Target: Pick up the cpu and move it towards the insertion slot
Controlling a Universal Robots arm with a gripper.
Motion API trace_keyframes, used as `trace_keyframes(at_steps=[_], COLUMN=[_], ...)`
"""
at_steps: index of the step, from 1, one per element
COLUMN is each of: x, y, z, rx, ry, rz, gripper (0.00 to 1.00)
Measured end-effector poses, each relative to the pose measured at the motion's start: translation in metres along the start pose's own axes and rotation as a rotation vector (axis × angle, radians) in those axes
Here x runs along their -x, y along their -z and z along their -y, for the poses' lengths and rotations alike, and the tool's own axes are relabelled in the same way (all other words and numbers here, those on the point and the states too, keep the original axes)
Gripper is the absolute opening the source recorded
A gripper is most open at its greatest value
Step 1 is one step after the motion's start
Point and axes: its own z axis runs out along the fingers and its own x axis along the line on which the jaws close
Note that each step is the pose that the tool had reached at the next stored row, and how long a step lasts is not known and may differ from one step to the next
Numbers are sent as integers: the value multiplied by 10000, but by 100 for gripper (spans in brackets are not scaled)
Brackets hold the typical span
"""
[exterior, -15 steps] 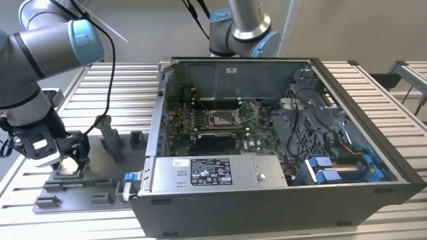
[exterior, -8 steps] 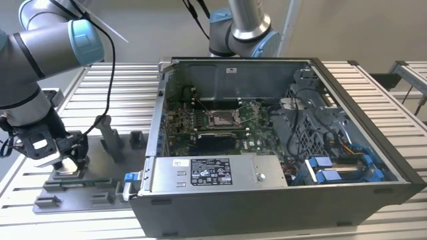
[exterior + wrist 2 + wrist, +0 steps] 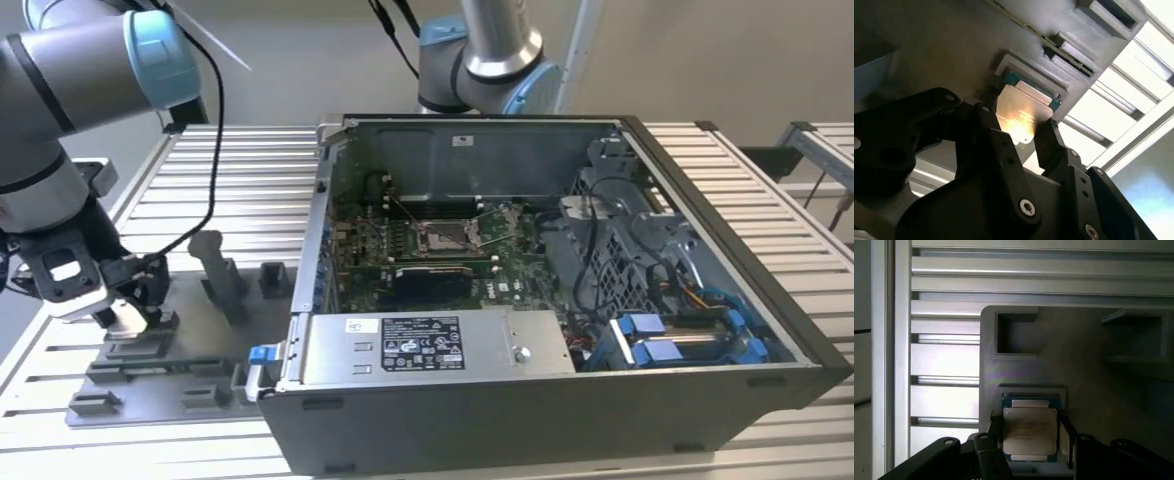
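One gripper (image 3: 127,315) is down over one grey fixture plate (image 3: 160,385) at the exterior view's left. In both wrist views its two black fingers (image 3: 1049,140) stand part-way open, one on each side of the single cpu (image 3: 1030,432), which lies silver face up in a recess of the plate. A thin gap seems to remain at each edge, so nothing is held. The one insertion slot (image 3: 441,236) lies well apart, inside the open computer case (image 3: 534,400)
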Motion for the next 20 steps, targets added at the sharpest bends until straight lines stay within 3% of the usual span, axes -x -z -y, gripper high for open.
trace_keyframes(at_steps=[9, 20], x=[-3, -6], y=[401, 779], z=[-11, -23], rx=[8, 107], ry=[2, -1], rz=[-2, -1], gripper=[0, 0])
